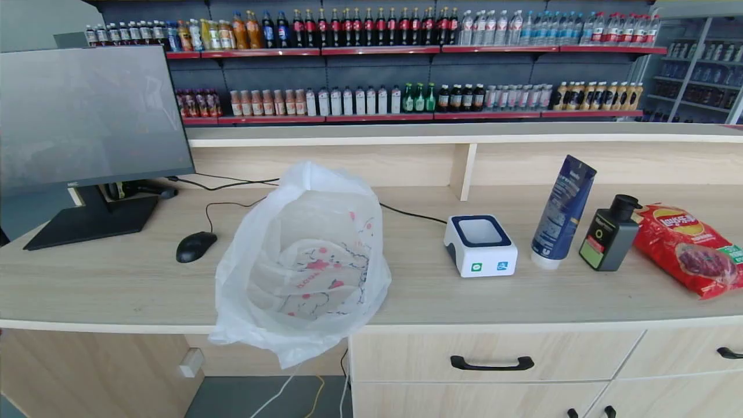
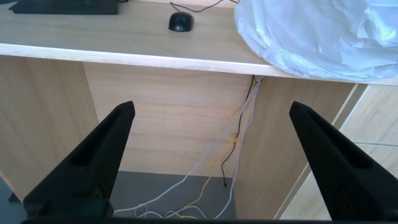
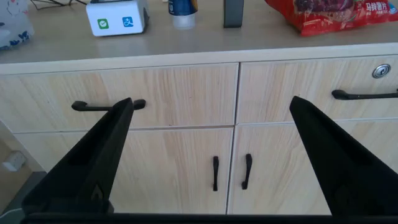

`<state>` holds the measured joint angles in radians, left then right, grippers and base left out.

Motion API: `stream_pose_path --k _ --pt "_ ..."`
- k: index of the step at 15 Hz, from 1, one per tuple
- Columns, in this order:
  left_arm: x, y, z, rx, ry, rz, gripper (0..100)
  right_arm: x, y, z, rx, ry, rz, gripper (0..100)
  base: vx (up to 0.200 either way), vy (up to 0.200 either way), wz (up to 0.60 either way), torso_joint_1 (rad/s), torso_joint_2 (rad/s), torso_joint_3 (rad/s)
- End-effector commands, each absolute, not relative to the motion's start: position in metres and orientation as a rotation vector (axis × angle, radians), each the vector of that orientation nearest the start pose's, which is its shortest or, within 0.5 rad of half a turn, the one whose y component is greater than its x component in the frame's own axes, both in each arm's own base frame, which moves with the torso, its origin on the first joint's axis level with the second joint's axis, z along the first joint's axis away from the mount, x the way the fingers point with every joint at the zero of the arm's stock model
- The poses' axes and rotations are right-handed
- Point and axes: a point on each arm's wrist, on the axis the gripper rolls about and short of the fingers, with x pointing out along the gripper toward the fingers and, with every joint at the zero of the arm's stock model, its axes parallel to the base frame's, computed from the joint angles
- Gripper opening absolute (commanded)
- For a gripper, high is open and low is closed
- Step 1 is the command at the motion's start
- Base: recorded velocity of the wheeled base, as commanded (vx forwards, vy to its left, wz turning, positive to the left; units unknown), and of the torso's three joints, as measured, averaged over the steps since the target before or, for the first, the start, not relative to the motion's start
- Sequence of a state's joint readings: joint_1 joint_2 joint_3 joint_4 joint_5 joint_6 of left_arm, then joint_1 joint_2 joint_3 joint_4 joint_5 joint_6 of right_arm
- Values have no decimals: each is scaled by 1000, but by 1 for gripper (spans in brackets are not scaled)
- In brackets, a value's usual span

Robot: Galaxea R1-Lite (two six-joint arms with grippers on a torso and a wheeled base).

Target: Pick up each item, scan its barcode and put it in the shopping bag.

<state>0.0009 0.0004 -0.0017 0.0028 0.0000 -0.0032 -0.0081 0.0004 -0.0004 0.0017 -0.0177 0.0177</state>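
Note:
A translucent white shopping bag (image 1: 305, 261) stands open on the wooden counter, its lower edge hanging over the front. To its right sits a white barcode scanner (image 1: 480, 245). Further right stand a dark blue tube (image 1: 562, 212) on its cap and a black pump bottle (image 1: 610, 233), with a red snack bag (image 1: 688, 248) lying flat beside them. My left gripper (image 2: 211, 149) is open in front of the counter. My right gripper (image 3: 211, 149) is open in front of the drawers, just above the height of the counter top.
A monitor (image 1: 87, 116) on a black stand occupies the counter's left, with a black mouse (image 1: 195, 245) and cables near it. Drawers with black handles (image 1: 492, 364) lie under the counter. Loose cables (image 2: 230, 155) hang beneath the counter. Drink shelves line the back wall.

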Motion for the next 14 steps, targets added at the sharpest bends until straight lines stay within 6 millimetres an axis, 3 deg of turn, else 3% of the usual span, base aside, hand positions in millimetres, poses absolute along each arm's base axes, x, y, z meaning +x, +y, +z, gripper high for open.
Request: stream_pose_path --k 1,14 --pt "-23 0 76 -3 0 0 100 -23 0 76 18 1 -25 100 0 0 0 0 0 0" --pt "-23 0 76 0 0 0 100 -23 0 75 5 3 -25 100 0 0 0 0 0 0"
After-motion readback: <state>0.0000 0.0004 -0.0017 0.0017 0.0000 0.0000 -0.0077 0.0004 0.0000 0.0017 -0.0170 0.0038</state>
